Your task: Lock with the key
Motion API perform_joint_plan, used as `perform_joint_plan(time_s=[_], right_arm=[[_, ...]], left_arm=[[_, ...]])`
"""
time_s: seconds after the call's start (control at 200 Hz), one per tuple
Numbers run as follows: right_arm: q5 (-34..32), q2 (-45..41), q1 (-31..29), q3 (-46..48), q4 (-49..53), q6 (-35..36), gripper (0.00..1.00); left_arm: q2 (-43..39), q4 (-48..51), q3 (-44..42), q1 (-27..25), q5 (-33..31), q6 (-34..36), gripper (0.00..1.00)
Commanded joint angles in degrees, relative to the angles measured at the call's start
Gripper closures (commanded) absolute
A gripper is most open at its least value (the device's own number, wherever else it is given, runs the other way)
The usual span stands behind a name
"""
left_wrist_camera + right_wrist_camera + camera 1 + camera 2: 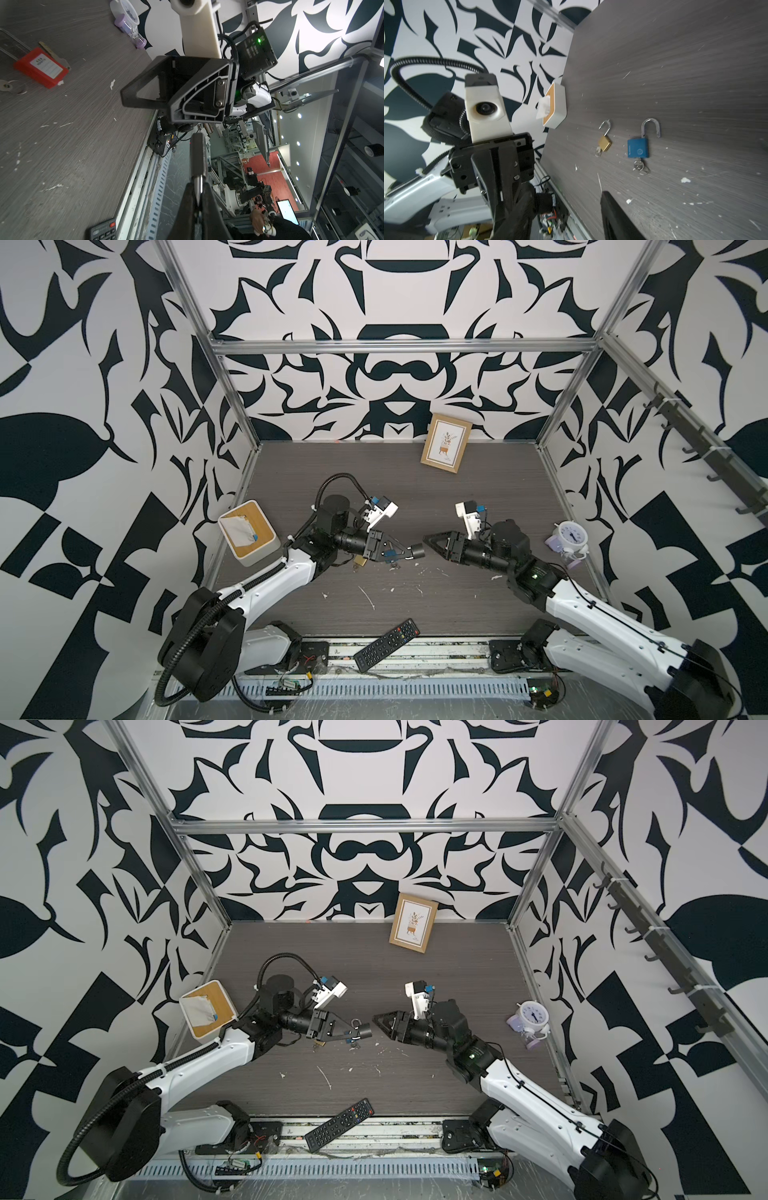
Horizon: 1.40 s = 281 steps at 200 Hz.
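Note:
My left gripper [405,552] is shut on the thin metal stem of a black cylinder [417,551], held above the table; in the left wrist view the cylinder [198,153] sticks out past the fingertips. Whether it is a lock or a key I cannot tell. My right gripper [427,539] faces it, open, and the cylinder [544,202] lies just short of its spread fingers [612,218]. Under the left gripper lie an open blue padlock [638,148] and an open brass padlock [604,143], each with a key in it. A red padlock [41,67] lies by a loose key [6,85].
A tissue box [248,533] stands at the left wall. A remote [386,645] lies at the front edge and a picture frame [446,443] leans on the back wall. An alarm clock [572,537] stands at the right. White scraps dot the table [415,497].

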<state>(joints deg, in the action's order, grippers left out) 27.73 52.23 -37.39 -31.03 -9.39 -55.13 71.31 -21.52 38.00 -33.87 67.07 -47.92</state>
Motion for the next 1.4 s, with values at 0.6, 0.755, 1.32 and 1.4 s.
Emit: perform_joint_plan(time_s=[0.6,0.755,1.32,1.4], right_arm=[[21.7,-2.0,5.9,-4.7,-2.5,-1.6,0.48],[23.9,-0.3,5.8,-4.8,-5.7,-2.5,0.55],[27.4,-0.5,4.4,-3.4,-9.4,-3.7,0.67],[27.6,-0.1,4.3,-3.4,-9.3,-3.6,0.75]], left_arm=[[-0.2,1.4,4.4,-0.8,2.1,3.5,1.0],[-0.6,2.2,4.8,-0.9,1.2,3.4,1.0],[4.4,-0.4,6.6,-1.6,1.1,0.8,1.0],[4.5,-0.5,6.8,-1.8,1.1,0.8,1.0]])
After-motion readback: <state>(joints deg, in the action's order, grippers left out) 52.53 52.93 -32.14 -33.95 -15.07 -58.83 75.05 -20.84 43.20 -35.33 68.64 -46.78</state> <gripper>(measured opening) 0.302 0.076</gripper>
